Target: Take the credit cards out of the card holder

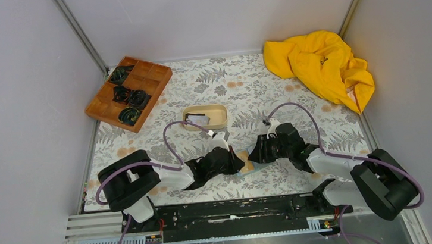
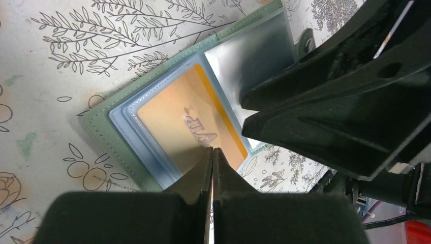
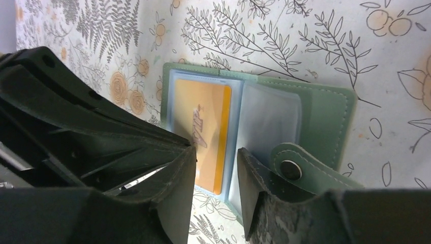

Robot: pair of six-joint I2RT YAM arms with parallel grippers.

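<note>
The card holder [image 3: 325, 112] lies open on the floral tablecloth between both arms. It is grey-green outside with light blue sleeves, and its snap tab [image 3: 291, 169] points toward the right wrist. A tan-orange credit card [image 2: 188, 122] sits in one sleeve, while the sleeve beside it [image 3: 269, 122] looks empty. My left gripper [image 2: 212, 150] is shut, its tips resting on the orange card [image 3: 203, 122]. My right gripper [image 3: 216, 157] is open over the holder's near edge with nothing between its fingers. From above, both grippers [image 1: 232, 159] [image 1: 261, 150] hide most of the holder [image 1: 247, 170].
A beige oval tray [image 1: 220, 117] stands just behind the grippers with a whitish card [image 1: 192, 121] in it. A brown wooden compartment tray [image 1: 129, 91] holding dark coiled items is at the back left. A yellow cloth [image 1: 322, 67] lies crumpled at the back right.
</note>
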